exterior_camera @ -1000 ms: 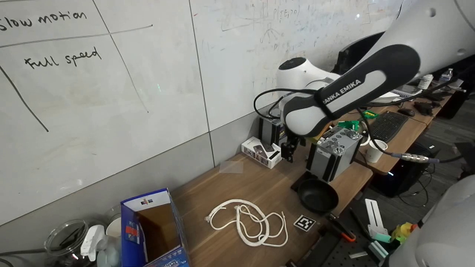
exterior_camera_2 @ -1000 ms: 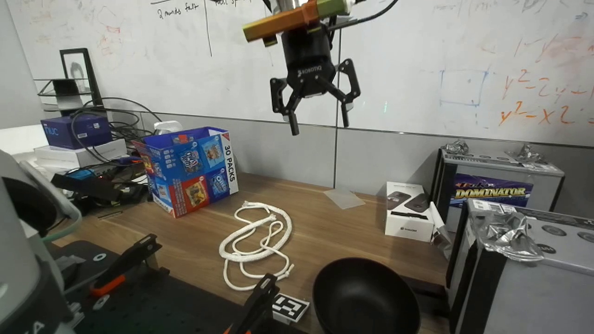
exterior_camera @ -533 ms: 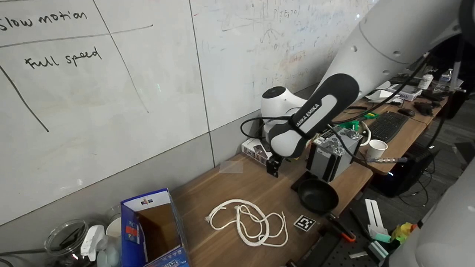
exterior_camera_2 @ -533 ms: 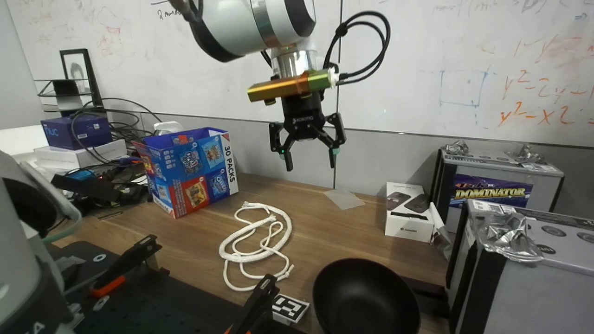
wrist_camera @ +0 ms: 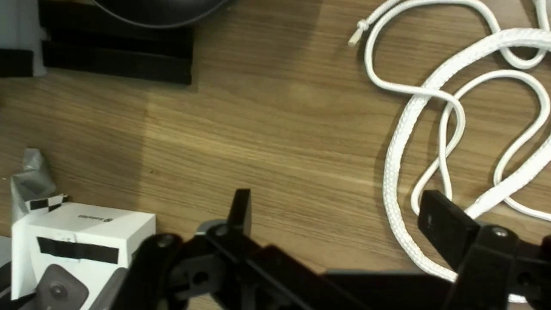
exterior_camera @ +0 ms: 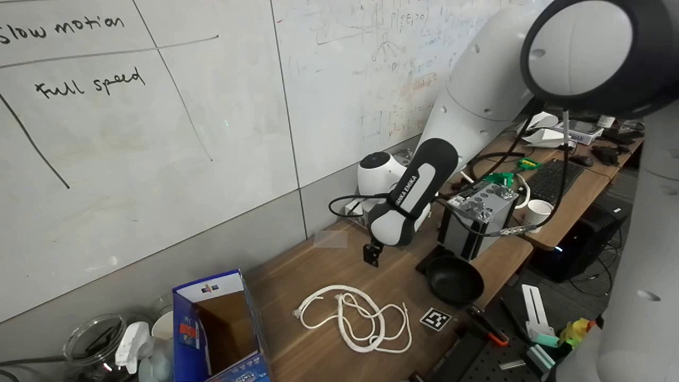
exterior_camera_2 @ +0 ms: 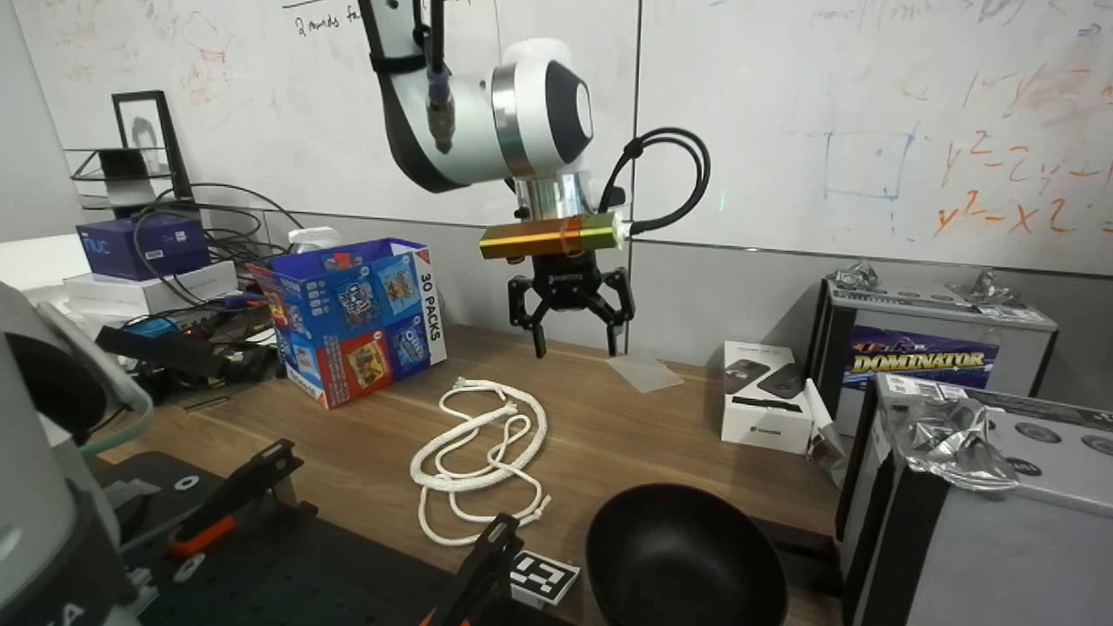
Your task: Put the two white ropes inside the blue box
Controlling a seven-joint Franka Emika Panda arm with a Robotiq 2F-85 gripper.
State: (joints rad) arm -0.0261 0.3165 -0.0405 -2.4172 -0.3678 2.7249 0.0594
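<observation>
Two white ropes lie tangled in loose loops on the table. The thick braided rope (exterior_camera_2: 543, 426) and the thin rope (wrist_camera: 400, 89) cross each other; the thick one also shows in the wrist view (wrist_camera: 391, 172). The blue box (exterior_camera_2: 348, 304) stands upright beside the ropes with its top open; its inside looks bare in an exterior view (exterior_camera: 188, 318), though the bottom is partly hidden. My gripper (exterior_camera_2: 576, 353) is open and empty, above the table near the whiteboard side of the ropes. In the wrist view (wrist_camera: 335, 193) one finger overlaps the ropes and the other is over bare wood.
A black pan (exterior_camera_2: 687, 556) and grey device boxes (exterior_camera_2: 939, 313) stand on the side away from the blue box. A white carton (exterior_camera_2: 765, 426) stands by the whiteboard wall. Black clamps (exterior_camera_2: 230, 496) and a printed marker (exterior_camera_2: 543, 576) are at the near edge.
My gripper has come down toward the table and, in an exterior view, moved closer to the ropes. Its fingers have stayed open. The ropes and the blue box have not moved.
</observation>
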